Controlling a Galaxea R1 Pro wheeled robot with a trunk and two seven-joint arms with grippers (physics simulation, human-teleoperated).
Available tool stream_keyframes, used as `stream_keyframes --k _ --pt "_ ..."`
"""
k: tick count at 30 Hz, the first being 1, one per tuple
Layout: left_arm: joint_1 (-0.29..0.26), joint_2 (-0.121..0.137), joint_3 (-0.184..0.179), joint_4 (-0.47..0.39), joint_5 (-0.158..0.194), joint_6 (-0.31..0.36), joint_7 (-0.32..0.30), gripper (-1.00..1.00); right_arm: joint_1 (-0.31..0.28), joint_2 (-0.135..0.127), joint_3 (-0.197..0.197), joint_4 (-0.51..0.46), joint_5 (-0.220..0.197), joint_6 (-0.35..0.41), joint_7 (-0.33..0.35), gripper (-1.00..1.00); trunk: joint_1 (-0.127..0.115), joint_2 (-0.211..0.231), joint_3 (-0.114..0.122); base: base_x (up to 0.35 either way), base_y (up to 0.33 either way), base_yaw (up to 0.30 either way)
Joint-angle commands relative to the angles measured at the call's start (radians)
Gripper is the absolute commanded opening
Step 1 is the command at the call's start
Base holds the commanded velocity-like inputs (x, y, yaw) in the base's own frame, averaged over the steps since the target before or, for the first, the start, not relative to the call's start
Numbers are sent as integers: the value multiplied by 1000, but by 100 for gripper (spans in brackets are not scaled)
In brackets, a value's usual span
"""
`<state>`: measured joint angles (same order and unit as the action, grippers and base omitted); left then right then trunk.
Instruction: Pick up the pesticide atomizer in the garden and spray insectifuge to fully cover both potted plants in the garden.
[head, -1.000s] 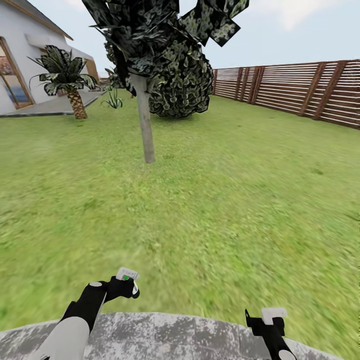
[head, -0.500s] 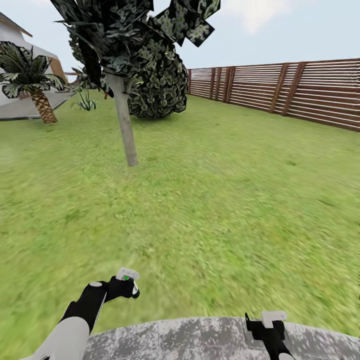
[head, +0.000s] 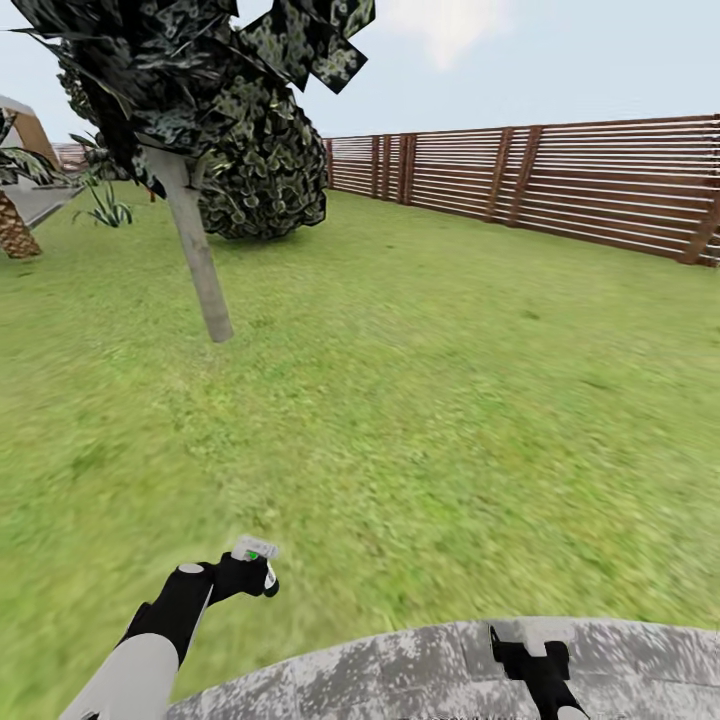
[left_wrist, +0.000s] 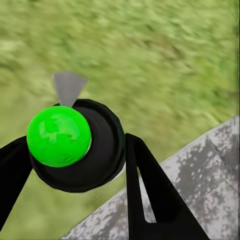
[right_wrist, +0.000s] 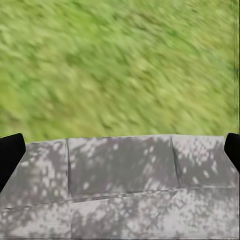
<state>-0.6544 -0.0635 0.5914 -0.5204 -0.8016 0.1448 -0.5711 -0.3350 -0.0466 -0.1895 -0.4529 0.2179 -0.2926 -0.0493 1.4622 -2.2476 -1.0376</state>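
Note:
My left gripper (head: 255, 566) hangs low over the lawn (head: 400, 400) at the rim of the grey stone patio (head: 400, 660). In the left wrist view its black fingers (left_wrist: 145, 190) close around a dark round body with a bright green ball (left_wrist: 59, 136) and a pale grey nozzle; I take this for the pesticide atomizer (left_wrist: 95, 150) seen end-on. My right gripper (head: 530, 650) hovers over the patio, and in the right wrist view it (right_wrist: 120, 150) stands open with nothing between the fingertips. The potted plants are out of view.
A thin-trunked tree (head: 197, 260) stands on the grass ahead to the left, with a dark round bush (head: 265, 170) behind it. A brown slatted fence (head: 560, 180) runs along the right. A palm trunk (head: 12, 225) and a small spiky plant (head: 105, 205) sit far left.
The whole head view has swung to the right: tree, bush, palm and house have slid left and more fence shows. Both arms keep the same pose in the picture.

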Motion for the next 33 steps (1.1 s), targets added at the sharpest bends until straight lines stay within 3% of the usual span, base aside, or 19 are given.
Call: stream_keyframes --k 1,19,33 --pt "-1 -2 8 -3 -2 7 -9 -100 -1 1 -4 2 10 -3 -3 100 0 0 -1 0 0 -288" --pt "-1 -1 6 -4 -2 7 -9 -100 -1 1 -3 2 10 -3 -3 100 0 0 -1 0 2 -288" --pt "-1 -1 4 -3 -2 7 -9 -100 -1 1 -2 2 11 -3 -3 100 0 0 -1 0 275 -288"
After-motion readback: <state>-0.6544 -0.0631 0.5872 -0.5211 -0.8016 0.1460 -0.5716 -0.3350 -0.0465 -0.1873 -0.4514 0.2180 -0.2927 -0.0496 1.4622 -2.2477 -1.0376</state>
